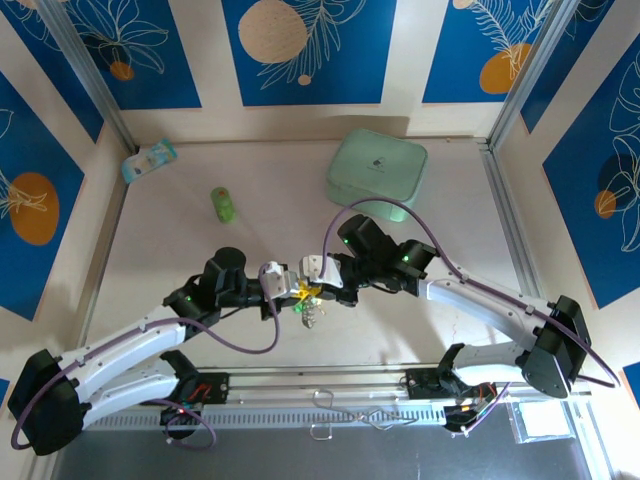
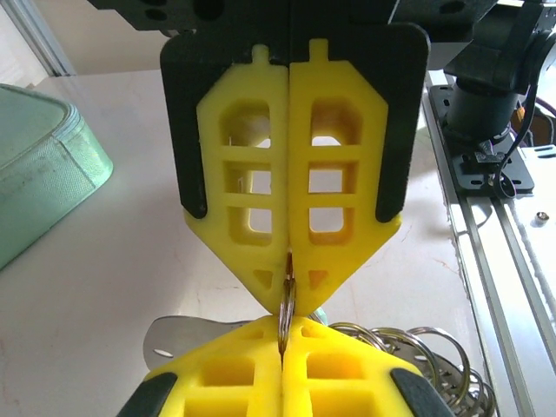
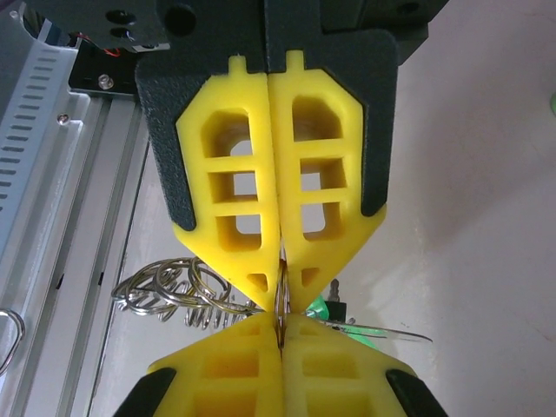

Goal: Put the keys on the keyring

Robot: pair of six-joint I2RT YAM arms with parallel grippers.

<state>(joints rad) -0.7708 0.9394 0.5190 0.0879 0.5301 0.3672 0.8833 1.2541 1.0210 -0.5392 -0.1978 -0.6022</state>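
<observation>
White arms, purple cables, yellow lattice pincer fingers.

Pale table with mint-green case, upright green cylinder and pale-blue packet near its far edge.

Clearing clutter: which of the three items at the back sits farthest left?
The flat, pale teal packet; the green cylinder and the mint case both lie further right.

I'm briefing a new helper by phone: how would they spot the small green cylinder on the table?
Find the big mint-green case at the back of the table, then look left toward the pale blue packet in the back-left corner. The cylinder sits between them, nearer the front. Unlike those flat, pale neighbours, it is bright green and tube-shaped.
</observation>
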